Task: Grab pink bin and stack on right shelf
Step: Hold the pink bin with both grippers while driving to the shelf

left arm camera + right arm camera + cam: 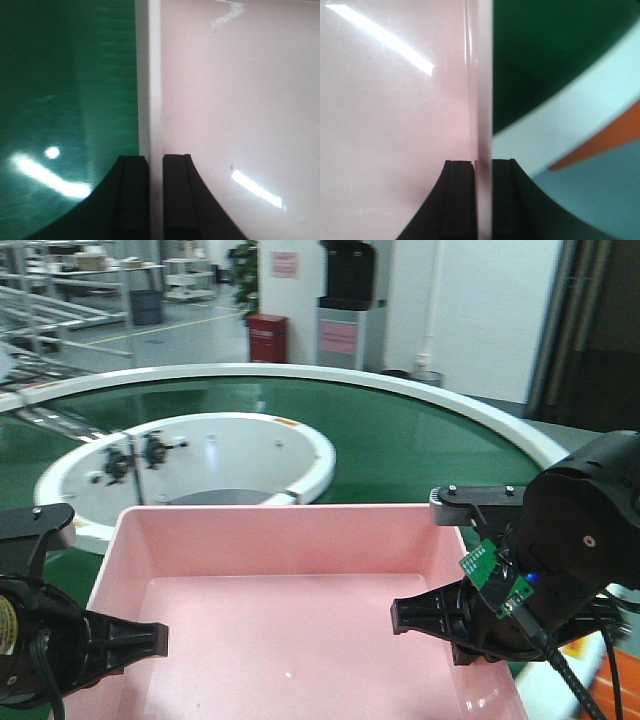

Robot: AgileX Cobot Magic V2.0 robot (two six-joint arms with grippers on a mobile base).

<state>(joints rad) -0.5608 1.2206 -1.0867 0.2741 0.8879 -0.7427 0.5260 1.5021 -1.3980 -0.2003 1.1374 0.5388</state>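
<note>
A: Where was the pink bin (300,640)?
B: Between both arms, with the green conveyor (420,430) just behind it. The shelf was not in view.
A: And the fingers?
B: The left gripper (155,161) was almost closed, pinching the bin's left wall, one finger inside and one outside. The right gripper (481,164) pinched the right wall the same way.
A: Any advice for carrying?
B: I think both arms should move together and stay level, so the thin walls do not slip.
</note>
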